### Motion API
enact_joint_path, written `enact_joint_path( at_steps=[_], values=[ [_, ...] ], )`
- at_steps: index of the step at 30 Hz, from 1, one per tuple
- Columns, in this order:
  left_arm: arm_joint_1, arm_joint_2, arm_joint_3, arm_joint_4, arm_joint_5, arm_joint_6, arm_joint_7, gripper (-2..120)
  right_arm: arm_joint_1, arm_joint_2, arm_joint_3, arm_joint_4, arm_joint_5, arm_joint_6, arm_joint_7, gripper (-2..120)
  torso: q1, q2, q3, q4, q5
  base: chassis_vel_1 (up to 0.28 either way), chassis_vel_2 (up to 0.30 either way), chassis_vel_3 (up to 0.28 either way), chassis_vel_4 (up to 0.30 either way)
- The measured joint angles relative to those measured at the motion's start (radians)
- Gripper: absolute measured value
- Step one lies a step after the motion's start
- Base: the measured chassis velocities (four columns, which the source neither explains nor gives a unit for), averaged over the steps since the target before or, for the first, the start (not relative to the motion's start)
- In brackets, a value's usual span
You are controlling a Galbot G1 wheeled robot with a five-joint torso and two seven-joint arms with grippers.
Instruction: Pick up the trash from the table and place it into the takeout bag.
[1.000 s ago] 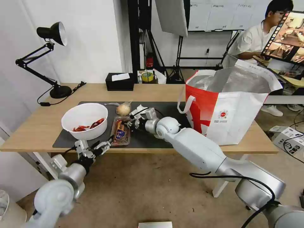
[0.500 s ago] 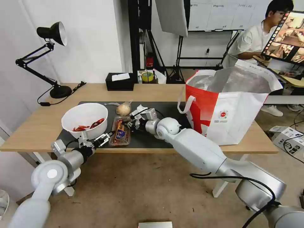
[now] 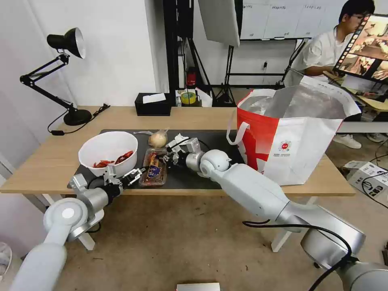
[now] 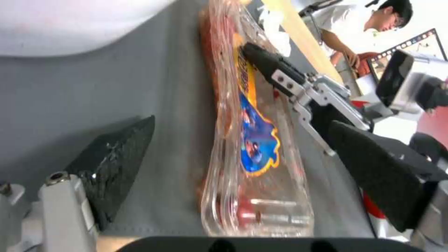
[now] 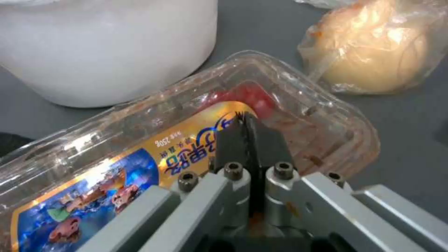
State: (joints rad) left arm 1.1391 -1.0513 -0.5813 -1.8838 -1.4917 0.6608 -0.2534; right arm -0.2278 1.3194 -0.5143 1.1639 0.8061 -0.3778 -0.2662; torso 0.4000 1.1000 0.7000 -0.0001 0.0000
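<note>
Clear plastic tray [image 3: 154, 166]: light, thin, easily crushed — grip its rim. Right pincer [image 5: 246, 134] clenched over the lid; left pincer [image 4: 243, 157] released, straddling the tray's end.

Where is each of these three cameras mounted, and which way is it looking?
Head view: high on the robot, looking down over the table; both arms show.
Left wrist view: behind the open left tool, facing the plastic tray.
Right wrist view: behind the shut right tool, pressed at that tray.
All three share the tray and white bowl.
</note>
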Motion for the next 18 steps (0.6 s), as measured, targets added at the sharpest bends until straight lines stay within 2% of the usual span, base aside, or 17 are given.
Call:
enact_joint_path(
  at_steps=[18],
  values=[
    [-0.033,-0.038,0.053,0.008,0.007,-0.046,-0.056,100,-0.002,0.002,0.004,-0.004,0.000,0.000,-0.002,0,0.000,0.000,0.000,0.0001,0.0001,0.000,0.000,0.000,0.000]
  ],
)
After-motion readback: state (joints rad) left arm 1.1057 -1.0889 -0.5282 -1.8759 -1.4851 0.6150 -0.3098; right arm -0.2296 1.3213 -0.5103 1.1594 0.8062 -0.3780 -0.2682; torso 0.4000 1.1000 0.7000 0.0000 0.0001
